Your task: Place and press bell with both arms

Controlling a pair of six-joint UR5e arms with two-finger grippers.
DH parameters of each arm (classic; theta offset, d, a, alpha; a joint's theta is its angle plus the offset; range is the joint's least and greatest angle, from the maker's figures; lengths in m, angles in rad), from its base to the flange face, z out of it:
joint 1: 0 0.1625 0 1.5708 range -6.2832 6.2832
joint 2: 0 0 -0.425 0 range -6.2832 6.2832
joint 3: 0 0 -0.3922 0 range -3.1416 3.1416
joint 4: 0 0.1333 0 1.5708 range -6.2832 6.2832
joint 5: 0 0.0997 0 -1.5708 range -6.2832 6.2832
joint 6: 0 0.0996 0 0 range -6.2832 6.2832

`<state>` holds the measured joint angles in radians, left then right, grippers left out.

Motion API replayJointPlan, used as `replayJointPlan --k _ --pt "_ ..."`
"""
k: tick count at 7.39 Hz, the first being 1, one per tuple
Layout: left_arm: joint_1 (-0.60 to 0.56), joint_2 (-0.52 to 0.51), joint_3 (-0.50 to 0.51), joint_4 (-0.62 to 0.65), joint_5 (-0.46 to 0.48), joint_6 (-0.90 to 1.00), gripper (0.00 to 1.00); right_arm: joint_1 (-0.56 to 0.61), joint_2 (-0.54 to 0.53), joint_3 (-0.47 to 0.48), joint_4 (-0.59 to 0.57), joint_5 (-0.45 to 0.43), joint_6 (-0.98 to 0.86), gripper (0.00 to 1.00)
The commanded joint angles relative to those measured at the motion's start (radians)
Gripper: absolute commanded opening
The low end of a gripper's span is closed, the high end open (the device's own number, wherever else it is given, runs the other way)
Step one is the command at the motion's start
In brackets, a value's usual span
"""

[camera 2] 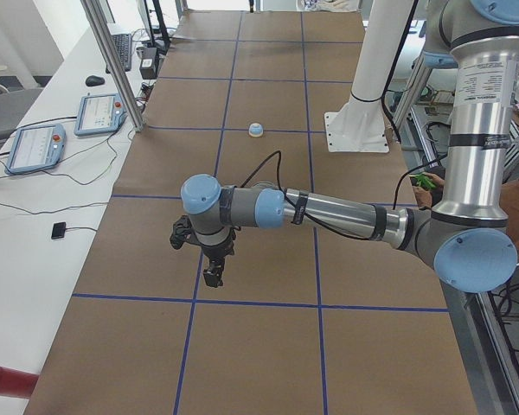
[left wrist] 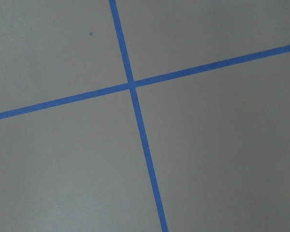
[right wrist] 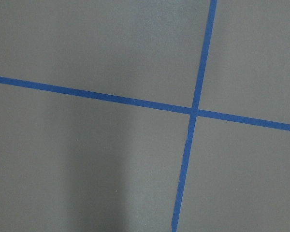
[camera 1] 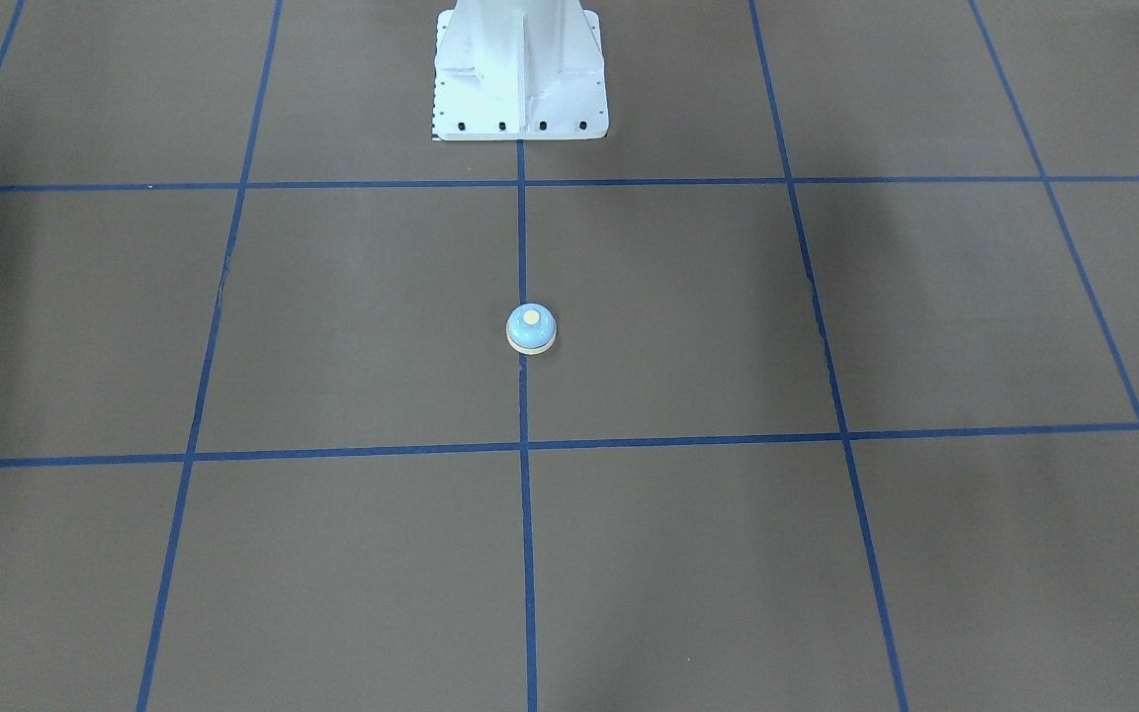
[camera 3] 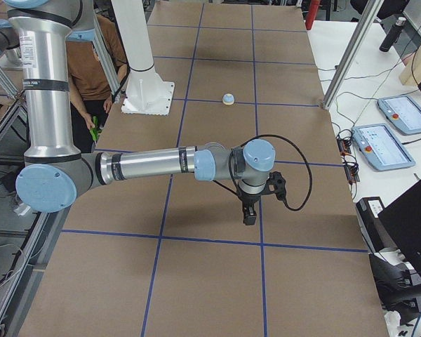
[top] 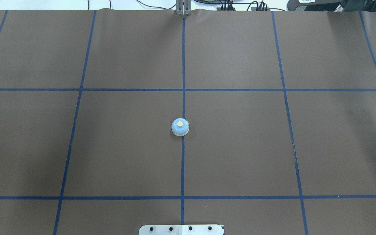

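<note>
We see the bell (top: 180, 127) upright mid-surface (top: 126, 147) on the centre tape line (top: 182, 163). It looks placed, press unconfirmed. The left hand (camera 2: 212, 275) and right hand (camera 3: 249, 214) hang well apart from it. We cannot tell whether their fingers are apart or together.

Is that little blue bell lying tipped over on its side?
No, the bell stands upright on the table, its flat base down and its button facing up.

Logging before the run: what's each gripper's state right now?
Left gripper: cannot be told; side view only.
Right gripper: cannot be told; side view only.
Neither holds the bell.
</note>
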<state>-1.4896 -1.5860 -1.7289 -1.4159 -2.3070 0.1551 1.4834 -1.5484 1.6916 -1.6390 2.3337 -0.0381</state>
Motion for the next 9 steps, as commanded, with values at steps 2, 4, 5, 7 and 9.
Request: replayJointPlan --k 2,4,5,7,9 --pt "-0.008 0.029 -0.027 -0.001 0.001 0.006 1.00 0.000 -0.004 0.007 0.007 0.006 0.007 1.00" --pt "-0.008 0.026 -0.027 0.000 0.003 0.003 1.00 -0.002 -0.004 0.003 0.007 -0.001 0.010 1.00" --pt "-0.008 0.029 -0.041 0.000 0.001 0.006 1.00 -0.002 -0.002 0.006 0.008 0.004 0.010 1.00" --pt "-0.009 0.031 -0.054 0.002 0.003 0.008 1.00 -0.002 0.005 0.003 0.007 0.006 0.014 1.00" --pt "-0.009 0.031 -0.067 0.003 0.006 0.005 1.00 -0.002 0.019 0.002 0.007 0.003 0.015 1.00"
